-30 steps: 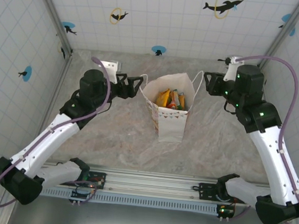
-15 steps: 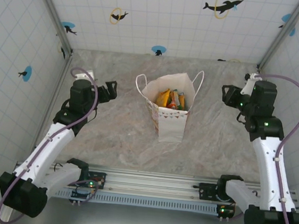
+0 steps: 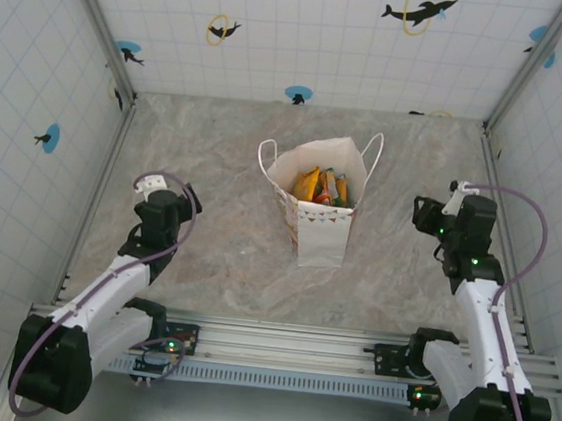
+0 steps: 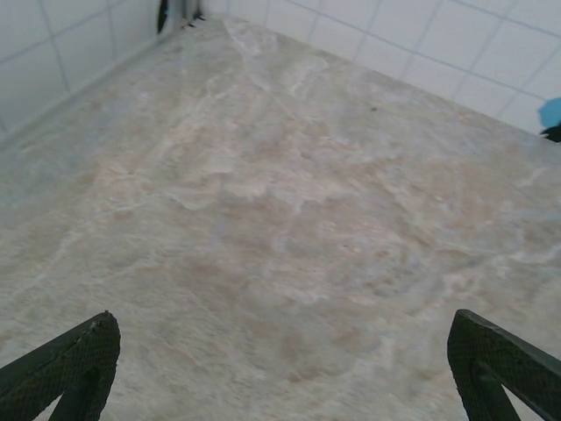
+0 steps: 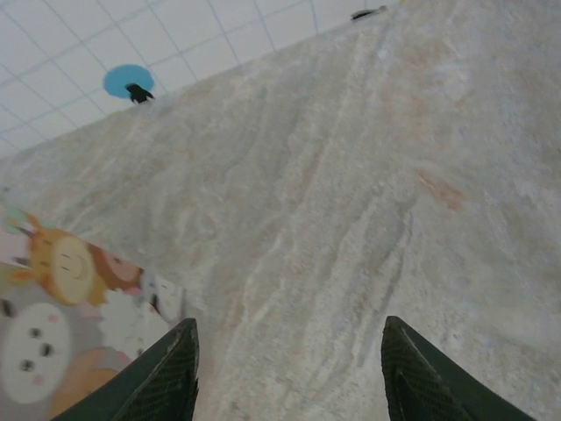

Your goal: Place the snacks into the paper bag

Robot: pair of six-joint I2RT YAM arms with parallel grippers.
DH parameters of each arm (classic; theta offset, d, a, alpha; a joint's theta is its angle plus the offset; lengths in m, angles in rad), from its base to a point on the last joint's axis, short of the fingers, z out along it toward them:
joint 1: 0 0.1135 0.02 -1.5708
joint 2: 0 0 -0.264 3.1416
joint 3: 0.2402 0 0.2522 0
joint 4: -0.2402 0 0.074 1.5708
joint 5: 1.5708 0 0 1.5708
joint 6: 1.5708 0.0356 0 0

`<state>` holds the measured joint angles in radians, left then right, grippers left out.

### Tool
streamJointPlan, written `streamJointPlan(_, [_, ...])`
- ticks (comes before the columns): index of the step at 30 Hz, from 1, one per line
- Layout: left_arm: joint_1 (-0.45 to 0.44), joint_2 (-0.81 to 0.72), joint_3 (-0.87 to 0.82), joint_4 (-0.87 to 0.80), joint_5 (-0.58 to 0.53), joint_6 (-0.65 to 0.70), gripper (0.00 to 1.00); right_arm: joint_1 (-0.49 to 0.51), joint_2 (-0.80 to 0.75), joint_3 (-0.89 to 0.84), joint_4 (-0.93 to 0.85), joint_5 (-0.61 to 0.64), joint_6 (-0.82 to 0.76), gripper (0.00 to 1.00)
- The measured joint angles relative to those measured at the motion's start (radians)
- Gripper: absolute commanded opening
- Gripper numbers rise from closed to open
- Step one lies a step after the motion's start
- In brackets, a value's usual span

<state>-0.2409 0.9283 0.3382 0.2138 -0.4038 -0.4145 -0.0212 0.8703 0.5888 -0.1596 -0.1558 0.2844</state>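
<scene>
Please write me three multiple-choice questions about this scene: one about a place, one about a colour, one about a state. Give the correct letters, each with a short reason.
1. Where are the snacks?
A. spread beside the bag
B. inside the paper bag
C. behind the bag

2. Which colour is the bag mainly?
A. white
B. brown
C. black

3. How is the left gripper?
A. shut on a packet
B. open and empty
C. shut on a handle

Answers: 1 B, the packets show in the bag's open top; 2 A, its walls are white; 3 B, its fingers stand wide apart with nothing between.
</scene>
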Motion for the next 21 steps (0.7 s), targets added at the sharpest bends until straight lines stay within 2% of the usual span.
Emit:
streamJointPlan(11, [0.028, 0.147, -0.217, 0.407, -0.087, 0.174, 0.98, -0.013, 0.001, -0.382, 0.399, 0.113, -0.043, 0.6])
streamJointPlan(21, [0.124, 0.338, -0.328, 0.737, -0.046, 0.263, 0.98, -0.036, 0.164, -0.577, 0.736, 0.172, -0.075, 0.63])
